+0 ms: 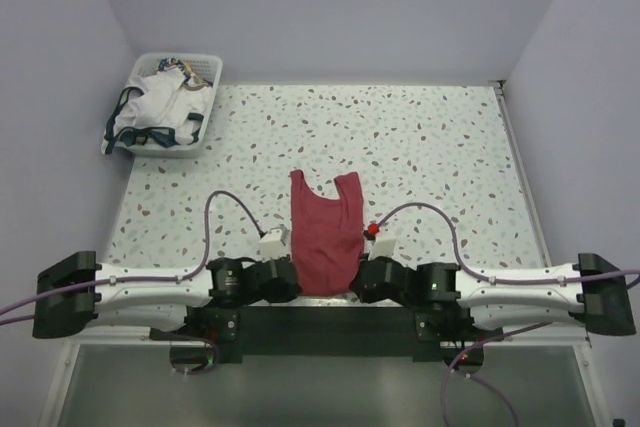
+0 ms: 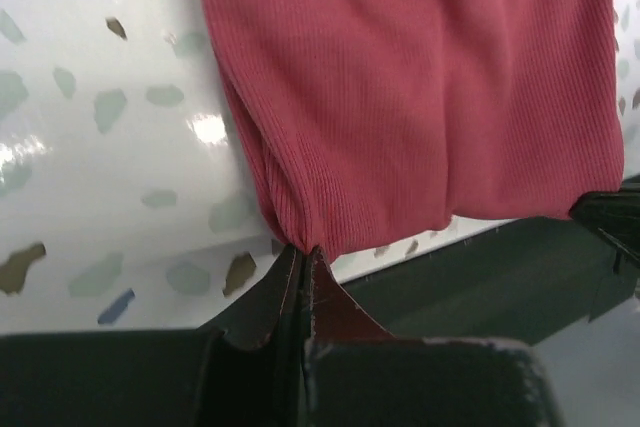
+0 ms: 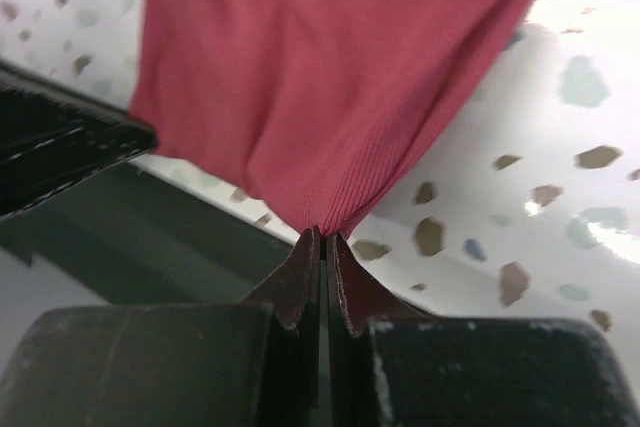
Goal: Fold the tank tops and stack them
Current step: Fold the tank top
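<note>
Both arms have hold of the red tank top (image 1: 325,242) at its near end: your left gripper (image 2: 305,252) is pressed together on the hem's left corner, your right gripper (image 3: 323,237) pinched on the right corner, the ribbed cloth gathering to a point in each pair of jaws. The top lies flat on the speckled table (image 1: 450,147), at the middle of the near edge and between the two wrists. Its long axis runs straight away from the arm bases, hem toward you and the two shoulder straps pointing to the far wall. The step in hand looks to be the first crosswise fold, with the grasp made and the lift just begun. Your next move probably calls for raising both corners higher together and carrying the hem away over the body toward the straps, keeping the two sides level so the edge lands square. The white tank top (image 1: 160,107) waits crumpled in the basket (image 1: 212,75) at the far left corner, well apart from the work.
</note>
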